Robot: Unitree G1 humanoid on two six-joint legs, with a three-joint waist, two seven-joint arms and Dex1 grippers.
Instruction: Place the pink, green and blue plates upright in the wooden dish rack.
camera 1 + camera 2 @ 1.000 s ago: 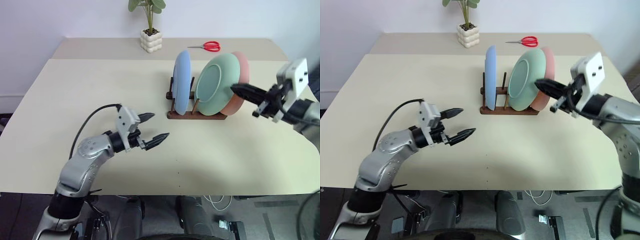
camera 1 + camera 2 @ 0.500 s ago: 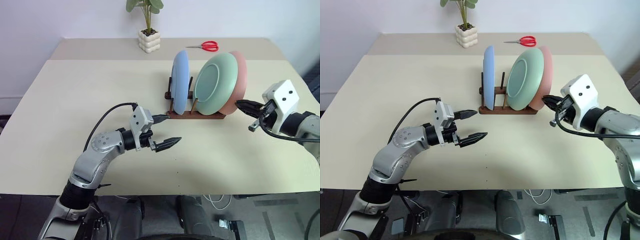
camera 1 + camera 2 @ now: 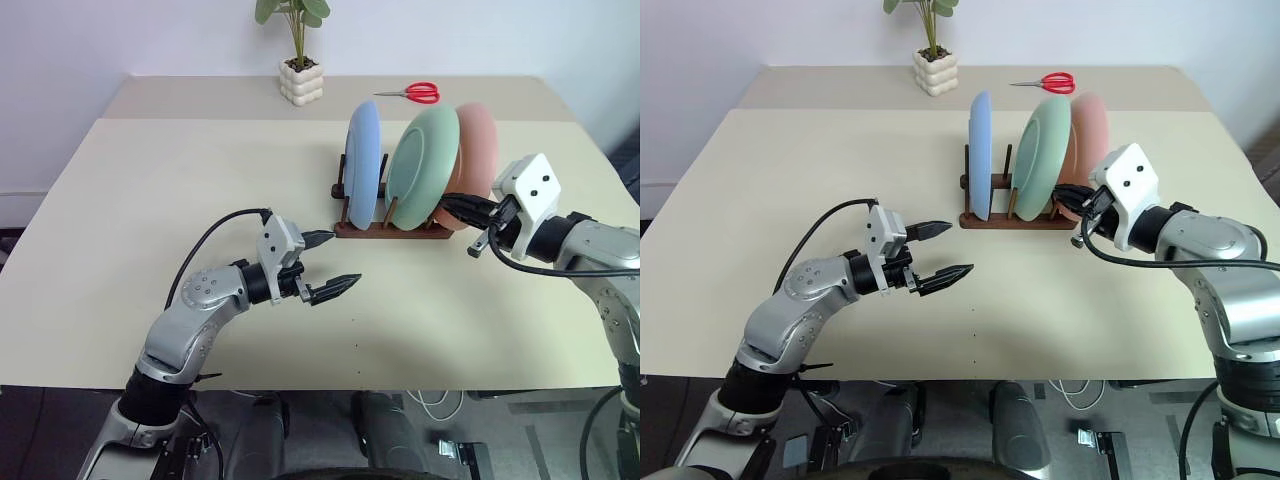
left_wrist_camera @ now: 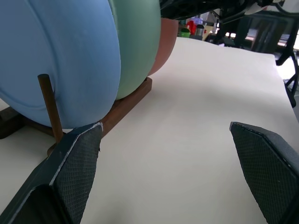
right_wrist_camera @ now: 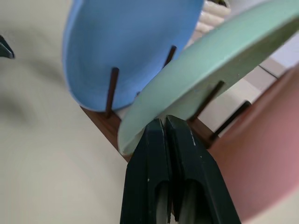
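Meanwhile, right gripper (image 5: 164,122) pinched closed (empty) against green plate (image 5: 219,56).

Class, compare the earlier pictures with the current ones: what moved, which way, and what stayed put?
The right gripper, shut, dropped from beside the plates' upper edges to their lower edge by the wooden dish rack. The green plate and pink plate now stand more upright. The left gripper, open, swung in toward the rack. The blue plate stayed put.
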